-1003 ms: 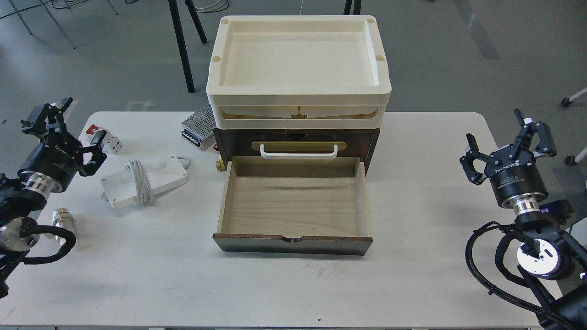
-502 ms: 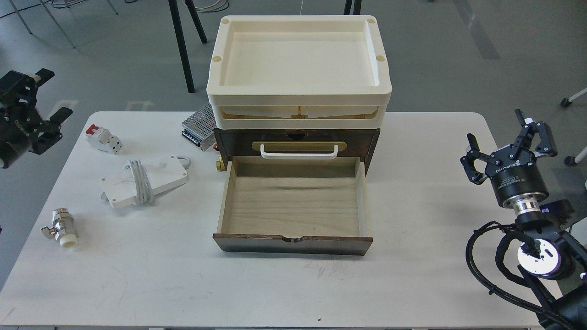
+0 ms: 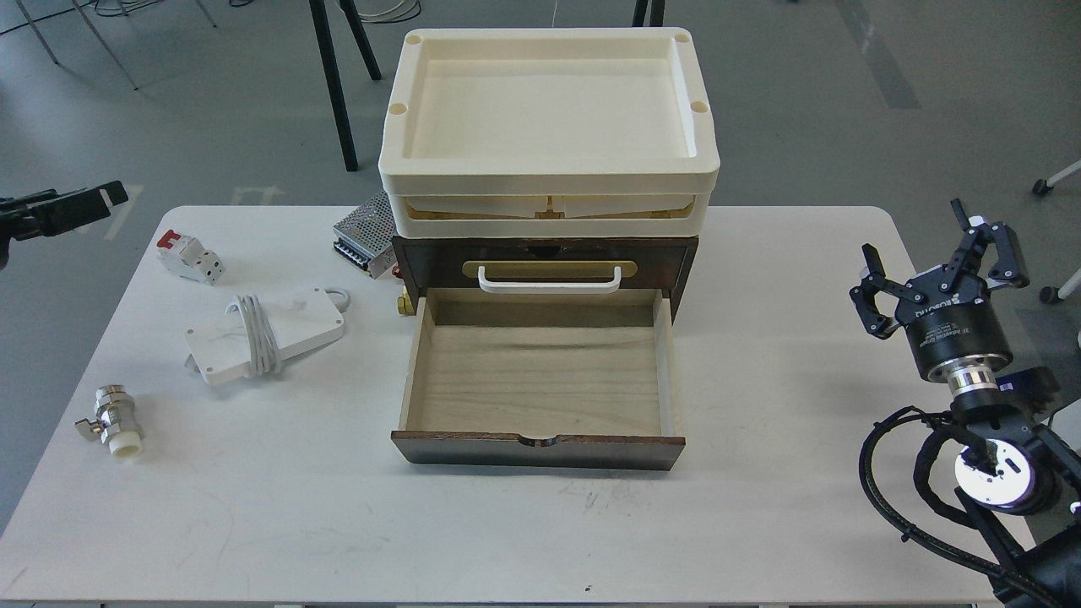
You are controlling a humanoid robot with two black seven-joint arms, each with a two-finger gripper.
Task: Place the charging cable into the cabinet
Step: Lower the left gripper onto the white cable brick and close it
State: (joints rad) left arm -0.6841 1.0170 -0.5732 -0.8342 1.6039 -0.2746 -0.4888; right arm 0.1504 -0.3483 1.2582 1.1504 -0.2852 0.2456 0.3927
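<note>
Right gripper idle, left gripper moving, both clear of the load.
Right gripper (image 3: 936, 263) at 3 o'clock, fingers spread wide, holding nothing. Left gripper (image 3: 59, 209) at 9 o'clock, mostly cut off at frame edge; spread cannot be told. Charging cable (image 3: 267, 333) lies on table (image 3: 760, 523), at 9 o'clock from cabinet (image 3: 545, 262), whose drawer (image 3: 540, 384) stands open.

You see the charging cable (image 3: 266, 334), a flat white brick with cord wound around it, lying on the counter (image 3: 507, 523) left of the cabinet (image 3: 545, 262), whose pale-wood drawer (image 3: 540, 376) stands open.
</note>
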